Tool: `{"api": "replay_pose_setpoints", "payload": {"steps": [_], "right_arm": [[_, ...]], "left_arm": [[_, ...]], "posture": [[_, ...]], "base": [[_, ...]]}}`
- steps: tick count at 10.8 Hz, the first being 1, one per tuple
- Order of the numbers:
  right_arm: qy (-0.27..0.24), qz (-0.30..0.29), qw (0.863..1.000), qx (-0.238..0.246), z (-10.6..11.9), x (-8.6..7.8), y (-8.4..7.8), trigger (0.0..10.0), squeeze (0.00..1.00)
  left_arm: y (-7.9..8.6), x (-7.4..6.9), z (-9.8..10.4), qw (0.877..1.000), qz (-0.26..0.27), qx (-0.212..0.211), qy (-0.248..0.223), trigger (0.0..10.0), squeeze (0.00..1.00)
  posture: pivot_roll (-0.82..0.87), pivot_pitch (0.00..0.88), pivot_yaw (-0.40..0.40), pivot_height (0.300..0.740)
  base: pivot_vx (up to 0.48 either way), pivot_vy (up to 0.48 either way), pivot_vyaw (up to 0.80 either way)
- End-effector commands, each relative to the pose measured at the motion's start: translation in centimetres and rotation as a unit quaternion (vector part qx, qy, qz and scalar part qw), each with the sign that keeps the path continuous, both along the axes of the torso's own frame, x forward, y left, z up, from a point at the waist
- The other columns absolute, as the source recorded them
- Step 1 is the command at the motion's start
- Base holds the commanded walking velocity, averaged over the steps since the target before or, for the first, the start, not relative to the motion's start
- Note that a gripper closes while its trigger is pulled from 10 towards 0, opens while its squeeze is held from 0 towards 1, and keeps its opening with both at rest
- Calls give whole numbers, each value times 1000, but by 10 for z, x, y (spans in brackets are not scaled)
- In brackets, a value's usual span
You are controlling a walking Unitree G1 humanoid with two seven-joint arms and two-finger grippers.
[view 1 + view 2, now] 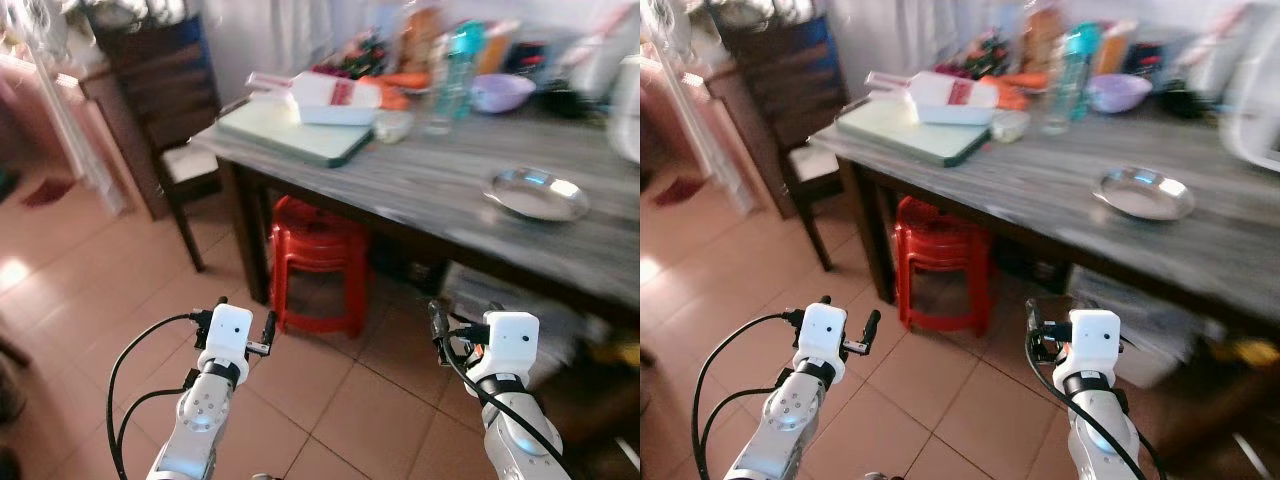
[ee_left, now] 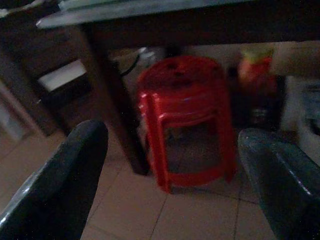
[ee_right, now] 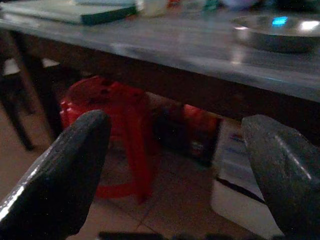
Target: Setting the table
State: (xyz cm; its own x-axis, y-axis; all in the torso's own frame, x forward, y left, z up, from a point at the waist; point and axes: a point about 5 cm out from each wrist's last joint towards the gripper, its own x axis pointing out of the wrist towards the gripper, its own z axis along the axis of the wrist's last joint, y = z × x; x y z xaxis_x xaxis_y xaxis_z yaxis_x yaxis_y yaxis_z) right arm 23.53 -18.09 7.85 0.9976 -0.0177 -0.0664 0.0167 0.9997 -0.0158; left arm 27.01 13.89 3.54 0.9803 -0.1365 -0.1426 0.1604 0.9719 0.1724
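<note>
Plate (image 1: 536,194), a shallow steel one, lies on the grey wooden table (image 1: 430,190) toward its right side, close to the near edge and well apart from the other things on the tabletop. Both grippers hang over the tiled floor (image 1: 330,400), in front of the table and about level with its top, so the plate sits beyond them, nearer to the right gripper (image 1: 462,335) than to the left gripper (image 1: 244,328). In the right wrist view the plate (image 3: 277,31) shows on the tabletop above the right-hand one of the two fingers (image 3: 60,175), which stand wide apart with nothing between them. The left gripper's fingers (image 2: 55,180) are also spread wide and hold nothing; between them, farther off, a stack of red plastic stools (image 2: 187,120) stands under the table beside its dark leg.

At the table's far left corner lies a pale green cutting board (image 1: 295,130) with a white box (image 1: 335,98) resting on it. Behind these stand a clear blue-capped bottle (image 1: 450,75), a lilac bowl (image 1: 500,92) and some blurred clutter that cannot be made out. A dark wooden chair (image 1: 170,130) stands at the left end of the table. A white bin (image 1: 1135,345) sits on the floor under the table's right part.
</note>
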Motion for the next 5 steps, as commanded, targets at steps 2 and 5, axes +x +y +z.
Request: {"api": "replay_pose_setpoints", "payload": {"steps": [2, 5], "right_arm": [[2, -1, 1000, 0, 1, 1, -2, 10000, 0], [1, -2, 1000, 2, 1, 2, -2, 10000, 0]], "left_arm": [[-1, -1, -1, 1000, -1, 1, 2, 10000, 0], [-2, 0, 1, 1000, -18, 5, -11, 10000, 0]], "posture": [[-3, 0, 53, 740], [-4, 0, 53, 740]], "base": [[-309, 0, 0], [-94, 0, 0]]}}
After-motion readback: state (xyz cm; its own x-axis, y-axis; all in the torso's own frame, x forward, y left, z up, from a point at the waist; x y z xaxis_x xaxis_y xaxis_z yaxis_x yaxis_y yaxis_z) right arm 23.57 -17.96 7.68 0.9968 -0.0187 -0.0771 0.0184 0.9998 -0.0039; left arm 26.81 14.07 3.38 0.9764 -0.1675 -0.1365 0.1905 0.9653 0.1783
